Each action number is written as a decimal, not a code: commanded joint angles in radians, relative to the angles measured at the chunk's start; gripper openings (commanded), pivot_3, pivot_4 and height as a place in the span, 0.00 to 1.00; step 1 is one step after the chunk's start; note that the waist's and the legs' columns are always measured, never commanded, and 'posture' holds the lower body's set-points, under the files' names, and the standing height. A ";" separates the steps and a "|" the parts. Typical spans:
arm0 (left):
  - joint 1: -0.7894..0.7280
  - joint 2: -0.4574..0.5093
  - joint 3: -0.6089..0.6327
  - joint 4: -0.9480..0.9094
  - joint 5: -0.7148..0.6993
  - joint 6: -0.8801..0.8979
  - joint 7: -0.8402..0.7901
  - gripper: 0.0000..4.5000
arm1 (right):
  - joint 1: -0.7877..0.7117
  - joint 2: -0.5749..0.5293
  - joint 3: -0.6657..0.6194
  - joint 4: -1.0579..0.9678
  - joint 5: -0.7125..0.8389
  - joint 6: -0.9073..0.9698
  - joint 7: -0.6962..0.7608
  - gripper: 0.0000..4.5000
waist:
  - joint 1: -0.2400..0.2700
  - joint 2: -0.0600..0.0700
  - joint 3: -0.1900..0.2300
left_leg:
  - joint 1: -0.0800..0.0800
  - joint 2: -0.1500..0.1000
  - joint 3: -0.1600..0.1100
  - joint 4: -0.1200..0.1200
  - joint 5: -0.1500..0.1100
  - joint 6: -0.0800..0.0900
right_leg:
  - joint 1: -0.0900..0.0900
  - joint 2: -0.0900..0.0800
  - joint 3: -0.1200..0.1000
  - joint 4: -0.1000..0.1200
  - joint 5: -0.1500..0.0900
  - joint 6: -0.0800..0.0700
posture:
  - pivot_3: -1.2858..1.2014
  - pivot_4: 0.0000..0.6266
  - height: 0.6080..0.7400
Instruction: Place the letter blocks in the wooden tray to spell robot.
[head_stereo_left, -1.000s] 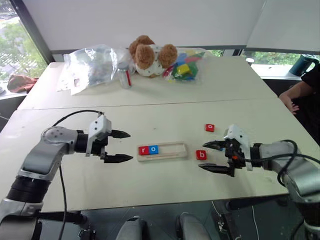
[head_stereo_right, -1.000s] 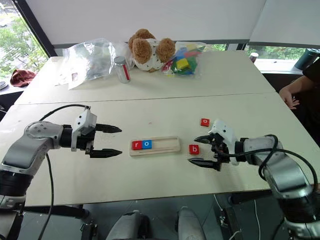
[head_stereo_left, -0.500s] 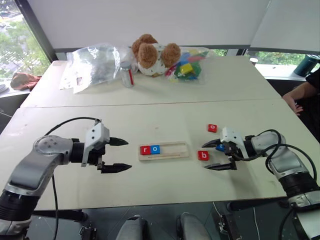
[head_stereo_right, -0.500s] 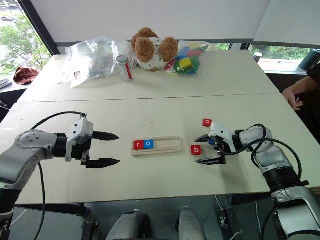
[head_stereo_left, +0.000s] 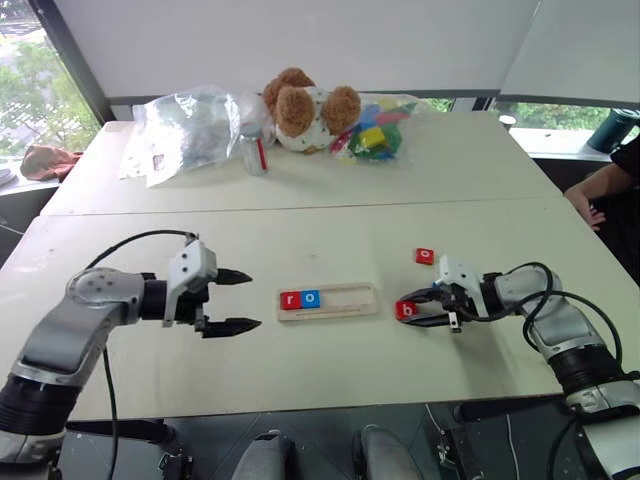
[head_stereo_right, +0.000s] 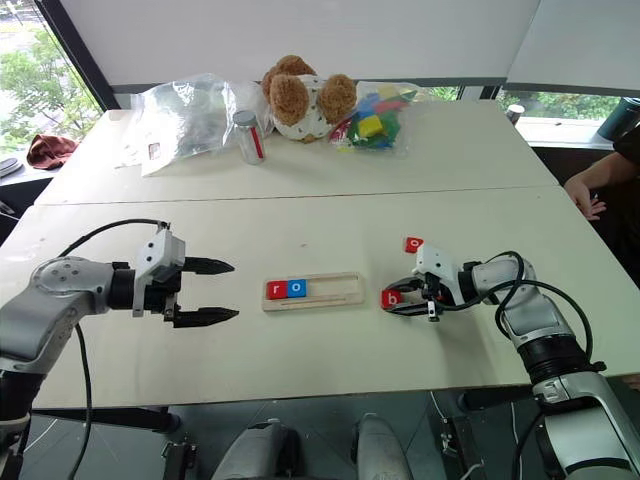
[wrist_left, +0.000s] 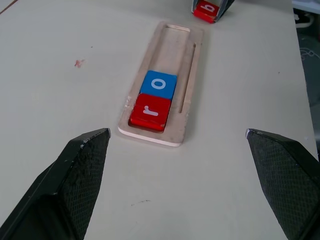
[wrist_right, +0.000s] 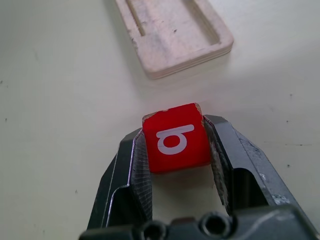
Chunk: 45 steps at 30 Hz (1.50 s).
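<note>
The wooden tray (head_stereo_left: 345, 300) lies at the table's middle with a red r block (head_stereo_left: 290, 299) and a blue o block (head_stereo_left: 310, 298) side by side at its left end. In the left wrist view both blocks sit in the tray (wrist_left: 172, 55). Just right of the tray, my right gripper (head_stereo_left: 408, 308) is shut on the red b block (wrist_right: 176, 139), which rests on the table. Behind that gripper, a red o block (head_stereo_left: 425, 256) lies loose. My left gripper (head_stereo_left: 254, 300) hangs open left of the tray, with nothing between its fingers.
At the table's far side stand a teddy bear (head_stereo_left: 300, 108), a clear plastic bag (head_stereo_left: 185, 125), a small jar (head_stereo_left: 252, 150) and a bag of coloured toy pieces (head_stereo_left: 375, 130). A person's arm (head_stereo_left: 600, 190) shows at the right edge.
My right gripper has moved in toward the tray and shut on the red b block. The left gripper has stayed open in about the same place.
</note>
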<state>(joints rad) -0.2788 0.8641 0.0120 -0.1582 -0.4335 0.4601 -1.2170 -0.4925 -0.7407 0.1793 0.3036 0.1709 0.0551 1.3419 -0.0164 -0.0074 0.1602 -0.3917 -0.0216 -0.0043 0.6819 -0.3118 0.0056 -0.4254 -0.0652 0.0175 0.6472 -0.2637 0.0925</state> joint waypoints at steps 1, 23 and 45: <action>-0.021 0.017 -0.006 0.021 0.027 -0.043 -0.017 1.00 | -0.107 0.055 0.009 -0.148 0.065 0.160 -0.002 0.26 | -0.005 0.000 0.000 | 0.000 0.000 0.000 0.000 0.000 0.000 | -0.001 0.000 0.000 0.001 0.000 0.000 | 0.52 0.24 1.00; 0.113 -0.019 0.019 -0.056 0.025 -0.044 0.080 1.00 | -0.370 0.301 0.227 0.178 -0.118 0.153 0.042 0.26 | -0.001 0.000 0.000 | -0.002 -0.002 0.000 -0.001 0.000 -0.001 | -0.003 -0.002 -0.002 0.001 0.000 0.000 | 0.52 0.24 1.00; 0.123 -0.043 0.007 -0.078 0.015 -0.038 0.133 1.00 | -0.433 0.384 0.215 0.313 -0.163 0.080 0.032 0.26 | -0.003 0.000 0.000 | -0.002 -0.002 -0.001 -0.001 0.001 -0.001 | -0.003 -0.002 -0.002 0.001 0.000 0.000 | 0.52 0.24 1.00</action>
<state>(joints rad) -0.1529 0.8221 0.0028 -0.2092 -0.4057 0.4254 -1.0865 -0.9011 -0.3642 0.4173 0.6340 0.0035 0.1470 1.3725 -0.0194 -0.0070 0.1604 -0.3938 -0.0236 -0.0050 0.6809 -0.3112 0.0042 -0.4284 -0.0669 0.0157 0.6483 -0.2637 0.0924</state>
